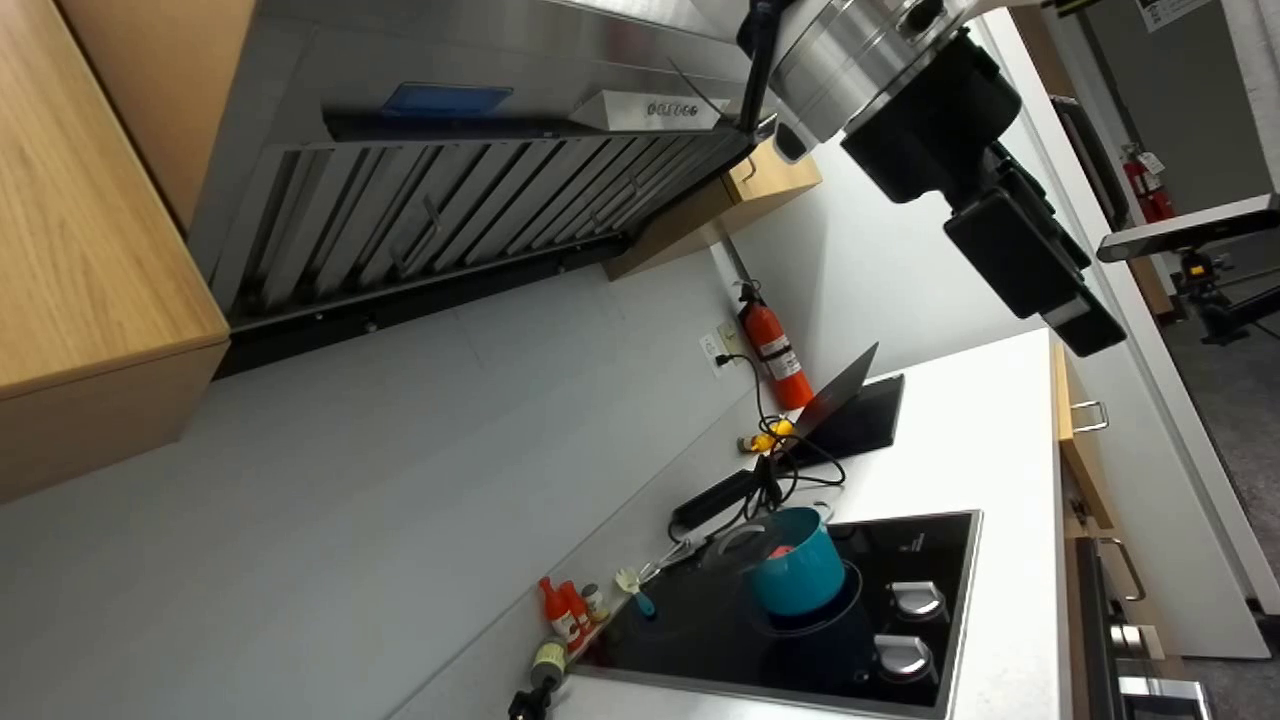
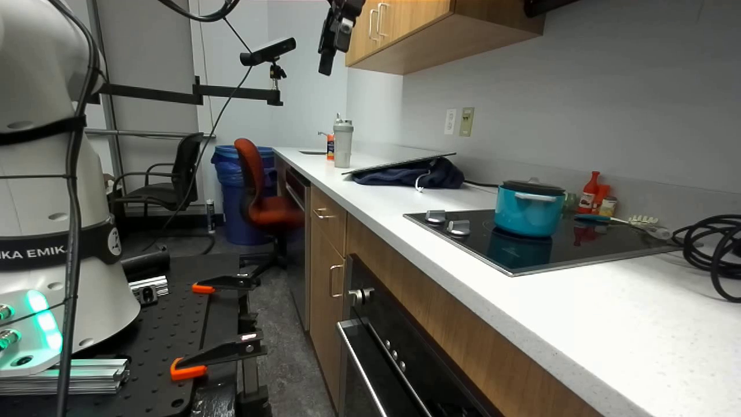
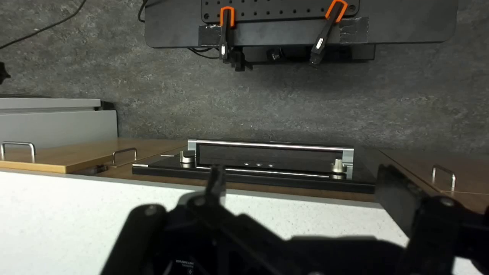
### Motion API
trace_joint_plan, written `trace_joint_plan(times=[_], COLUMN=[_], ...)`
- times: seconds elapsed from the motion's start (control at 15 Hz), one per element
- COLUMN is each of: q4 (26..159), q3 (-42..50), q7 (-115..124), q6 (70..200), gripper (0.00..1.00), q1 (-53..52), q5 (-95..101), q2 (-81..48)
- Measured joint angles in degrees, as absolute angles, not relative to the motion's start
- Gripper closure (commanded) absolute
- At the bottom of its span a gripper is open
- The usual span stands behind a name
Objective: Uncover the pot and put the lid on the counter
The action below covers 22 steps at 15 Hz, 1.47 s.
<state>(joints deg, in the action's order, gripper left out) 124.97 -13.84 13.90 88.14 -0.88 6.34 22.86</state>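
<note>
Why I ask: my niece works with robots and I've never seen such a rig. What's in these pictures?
The white machine is a robot arm. Two pictures are taken from outside it; the wrist view, shot from the arm's end, looks past the open tool, which holds nothing. On the black cooktop, set in the white counter, stands a teal pot with a dark lid at its top; how squarely the lid rests is hard to tell. A red bottle stands nearby.

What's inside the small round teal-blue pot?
In an exterior view, a reddish patch shows in the mouth of the pot; what it is, I cannot tell. The dark round lid and the pot's own side cover most of the rest.
</note>
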Motion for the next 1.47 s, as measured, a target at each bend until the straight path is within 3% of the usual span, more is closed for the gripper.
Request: trace_joint_plan(times=[1.47], q4=[125.93], q3=[-12.87], q7=[13.71], q6=[88.14], gripper=[0.0], q1=[-2.07], q5=[6.34], q2=[22.0])
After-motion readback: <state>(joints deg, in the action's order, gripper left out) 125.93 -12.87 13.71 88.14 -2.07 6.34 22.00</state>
